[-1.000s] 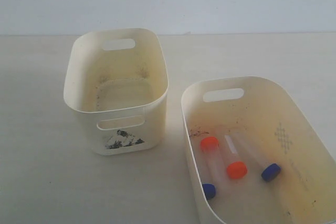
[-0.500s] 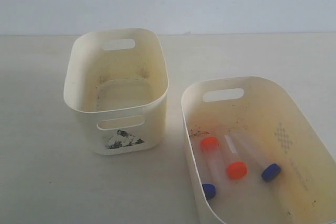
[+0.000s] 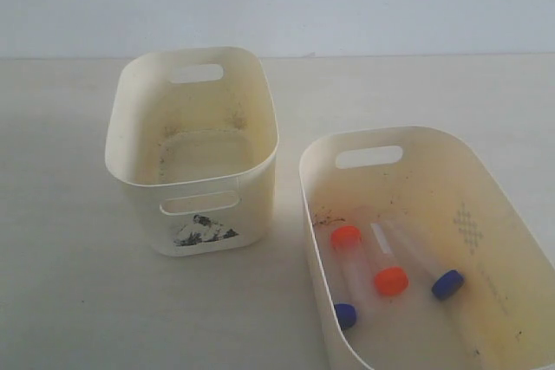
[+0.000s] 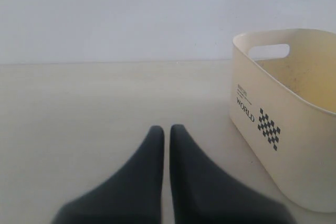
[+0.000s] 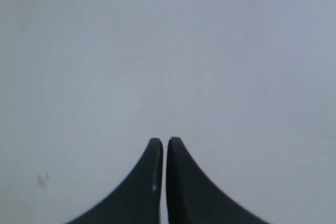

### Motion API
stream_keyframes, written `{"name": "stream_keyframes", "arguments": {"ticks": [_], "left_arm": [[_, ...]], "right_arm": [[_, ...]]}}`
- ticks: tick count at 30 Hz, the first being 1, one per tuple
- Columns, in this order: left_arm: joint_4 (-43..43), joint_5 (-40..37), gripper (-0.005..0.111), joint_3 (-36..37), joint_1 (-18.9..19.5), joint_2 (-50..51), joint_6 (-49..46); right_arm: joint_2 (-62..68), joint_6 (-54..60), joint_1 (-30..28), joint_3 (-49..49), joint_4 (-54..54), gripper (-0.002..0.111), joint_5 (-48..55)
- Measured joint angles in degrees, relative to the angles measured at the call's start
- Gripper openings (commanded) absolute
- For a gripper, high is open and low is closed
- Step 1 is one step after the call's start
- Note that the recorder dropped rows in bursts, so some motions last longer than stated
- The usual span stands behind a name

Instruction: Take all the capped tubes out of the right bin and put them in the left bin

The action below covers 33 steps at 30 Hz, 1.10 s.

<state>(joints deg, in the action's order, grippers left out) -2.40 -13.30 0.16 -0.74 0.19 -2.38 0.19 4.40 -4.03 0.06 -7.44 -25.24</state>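
The right bin (image 3: 491,186), cream with a faint dotted diamond on its long wall, holds the capped tubes lying on its floor. Two have orange caps (image 3: 346,236) (image 3: 391,281) and two have blue caps (image 3: 447,284) (image 3: 345,315). The left bin (image 3: 196,181), with a torn black-and-white label under its near slot, has no tube in it. Neither gripper appears in the exterior view. My left gripper (image 4: 167,129) is shut with nothing in it, low over the table. My right gripper (image 5: 165,141) is shut on nothing and faces a blank pale surface.
In the left wrist view a cream bin (image 4: 283,124) printed with "WORLD" and a checkered diamond stands beside my left gripper; I cannot tell which bin it is. A pale wall runs behind the beige table (image 3: 69,283).
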Motion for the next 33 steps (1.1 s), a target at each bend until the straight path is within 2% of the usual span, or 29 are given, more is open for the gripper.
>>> {"name": "stream_keyframes", "arguments": {"ticks": [4, 7, 12, 17, 19, 21, 25, 33], "left_arm": [[0.0, 0.0, 0.004, 0.0, 0.0, 0.0, 0.0], [0.0, 0.0, 0.004, 0.0, 0.0, 0.0, 0.0], [0.0, 0.0, 0.004, 0.0, 0.0, 0.0, 0.0], [0.0, 0.0, 0.004, 0.0, 0.0, 0.0, 0.0], [0.0, 0.0, 0.004, 0.0, 0.0, 0.0, 0.0], [0.0, 0.0, 0.004, 0.0, 0.0, 0.0, 0.0], [0.0, 0.0, 0.004, 0.0, 0.0, 0.0, 0.0], [0.0, 0.0, 0.004, 0.0, 0.0, 0.0, 0.0]], "right_arm": [[0.0, 0.0, 0.0, -0.6, 0.0, 0.003, -8.4], [0.0, 1.6, 0.0, -6.0, 0.0, 0.003, -5.9], [3.1, 6.8, 0.0, -21.6, 0.0, 0.003, 8.1], [14.6, 8.0, 0.0, -38.6, 0.0, 0.003, 38.6], [19.8, 8.1, 0.0, -42.2, 0.0, 0.003, 51.5], [23.7, 8.1, 0.0, -43.6, 0.0, 0.003, 59.6], [28.9, 8.1, 0.0, -44.2, 0.0, 0.003, 64.6], [31.9, 8.2, 0.0, -44.4, 0.0, 0.003, 65.1]]}}
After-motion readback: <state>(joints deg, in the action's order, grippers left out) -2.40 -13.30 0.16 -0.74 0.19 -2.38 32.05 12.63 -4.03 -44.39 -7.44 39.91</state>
